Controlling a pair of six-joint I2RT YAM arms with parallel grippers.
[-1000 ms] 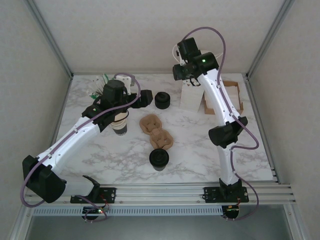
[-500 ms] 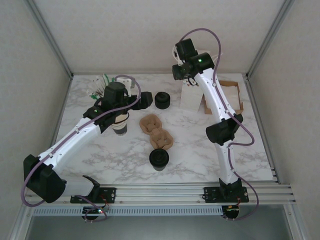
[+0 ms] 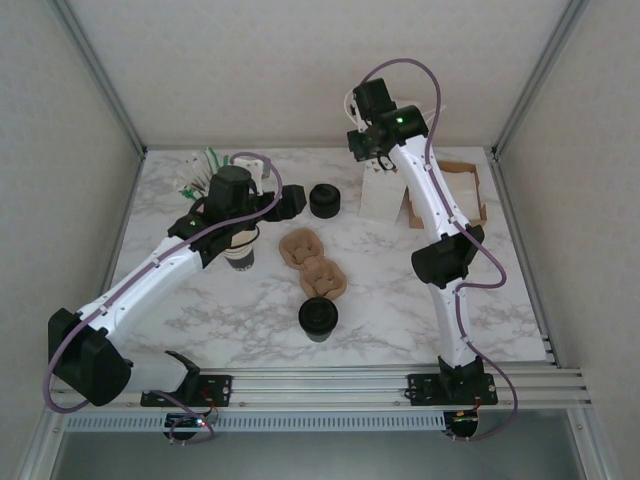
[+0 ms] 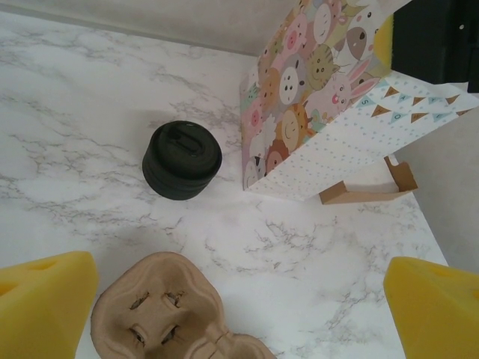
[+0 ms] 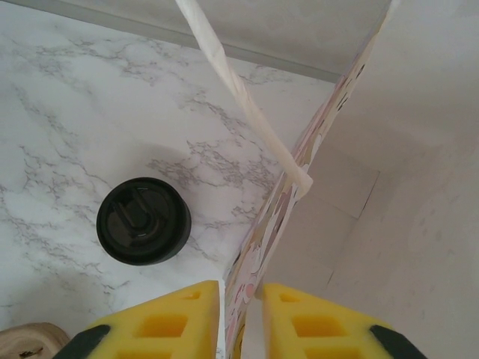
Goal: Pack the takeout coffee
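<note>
The takeout coffee (image 3: 318,317), a dark cup with a black lid, stands on the marble near the front centre, apart from both grippers. My right gripper (image 3: 368,150) is at the back, over the top edge of a patterned paper bag (image 3: 383,192). In the right wrist view its yellow fingers (image 5: 161,325) sit close together astride the bag's wall (image 5: 296,179), right gripper (image 5: 239,314) still part open around it. My left gripper (image 3: 290,200) hovers wide open left of the bag, left gripper (image 4: 239,299) holding nothing.
A pile of black lids (image 3: 324,200) sits next to the bag, lids (image 4: 182,160), lids (image 5: 143,221). A brown pulp cup carrier (image 3: 315,265) lies mid-table. A stack of lidless cups (image 3: 240,250) stands under the left arm. A cardboard box (image 3: 465,190) is at the back right.
The right gripper's fingers have come closer together around the bag's wall and the right arm has shifted slightly. The left arm has barely moved.
</note>
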